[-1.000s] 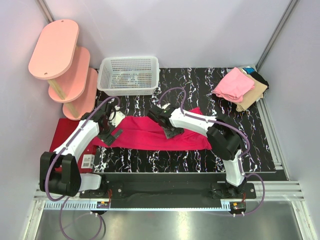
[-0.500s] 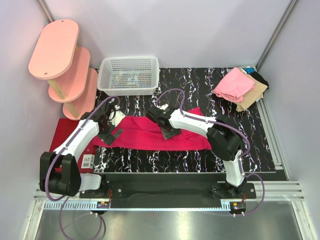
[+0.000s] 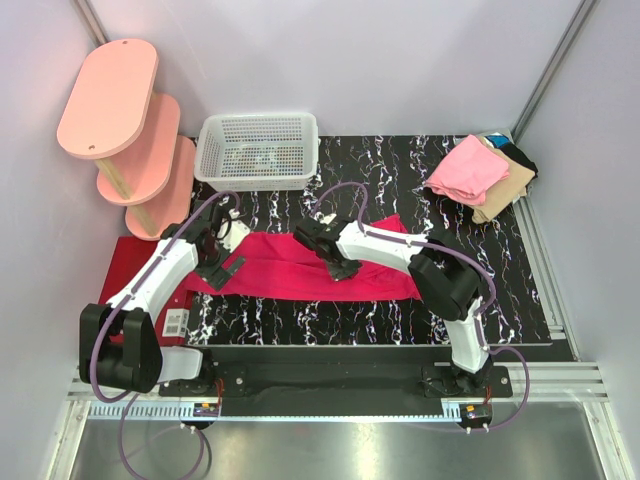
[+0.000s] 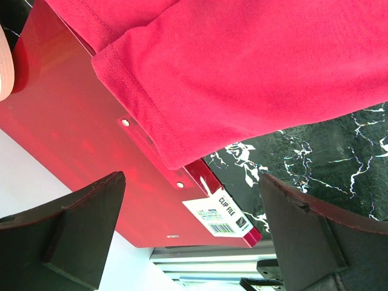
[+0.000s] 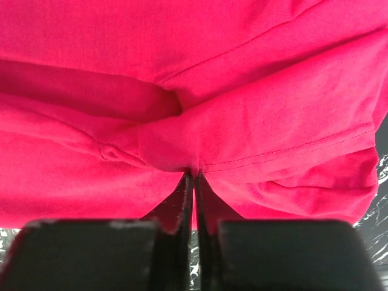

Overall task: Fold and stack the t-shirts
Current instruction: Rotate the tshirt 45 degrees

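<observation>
A bright magenta-red t-shirt (image 3: 285,275) lies spread in a long band across the black marbled mat (image 3: 400,170). My right gripper (image 3: 338,266) is down on its middle, shut, with a pinched fold of the red cloth (image 5: 182,73) between the fingertips (image 5: 187,194). My left gripper (image 3: 222,262) hovers open over the shirt's left end (image 4: 254,66); nothing is between its fingers (image 4: 66,230). At the back right, folded t-shirts sit in a stack: light pink (image 3: 468,168) on top, tan (image 3: 502,192) under it, and black/teal (image 3: 515,155) behind.
A white mesh basket (image 3: 258,150) stands at the back of the mat. A pink three-tier shelf (image 3: 125,130) fills the back left corner. A dark red clip file (image 3: 125,265) lies flat at the left, under the shirt's left end (image 4: 91,151).
My right gripper has closed on the red shirt's middle fold and lowered slightly. The left arm has not moved.
</observation>
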Robot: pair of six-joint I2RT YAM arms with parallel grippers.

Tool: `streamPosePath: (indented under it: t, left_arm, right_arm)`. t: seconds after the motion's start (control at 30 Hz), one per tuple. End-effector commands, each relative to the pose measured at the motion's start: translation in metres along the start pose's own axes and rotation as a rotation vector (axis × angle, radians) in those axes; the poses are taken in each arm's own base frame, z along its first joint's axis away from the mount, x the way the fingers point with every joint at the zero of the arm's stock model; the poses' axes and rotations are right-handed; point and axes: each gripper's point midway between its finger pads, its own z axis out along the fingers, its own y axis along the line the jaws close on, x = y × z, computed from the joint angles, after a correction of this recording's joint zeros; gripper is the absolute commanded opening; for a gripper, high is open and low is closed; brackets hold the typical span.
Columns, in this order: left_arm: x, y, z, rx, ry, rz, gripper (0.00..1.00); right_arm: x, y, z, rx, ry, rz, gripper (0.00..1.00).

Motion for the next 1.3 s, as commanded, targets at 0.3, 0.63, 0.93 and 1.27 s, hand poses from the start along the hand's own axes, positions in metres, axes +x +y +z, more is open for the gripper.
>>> streamPosePath:
  t: [0.3,0.63,0.93,1.27]
  left_arm:
    - [-0.005,0.009,-0.003,-0.038,-0.023,-0.011,0.99]
    - [-0.003,0.010,-0.003,-0.048,-0.018,0.001,0.99]
    - [0.006,0.009,-0.002,-0.059,-0.002,0.019,0.99]
    - [0.004,0.001,0.004,-0.017,0.004,0.007,0.99]
  right_arm:
    - [-0.053,-0.006,-0.027,0.035,-0.161,0.013,0.00]
    - [-0.091,-0.002,-0.009,0.030,-0.177,0.058,0.00]
    - [-0.081,0.001,0.021,0.035,-0.105,0.059,0.28]
    - [-0.114,-0.039,0.023,0.092,-0.149,0.142,0.68]
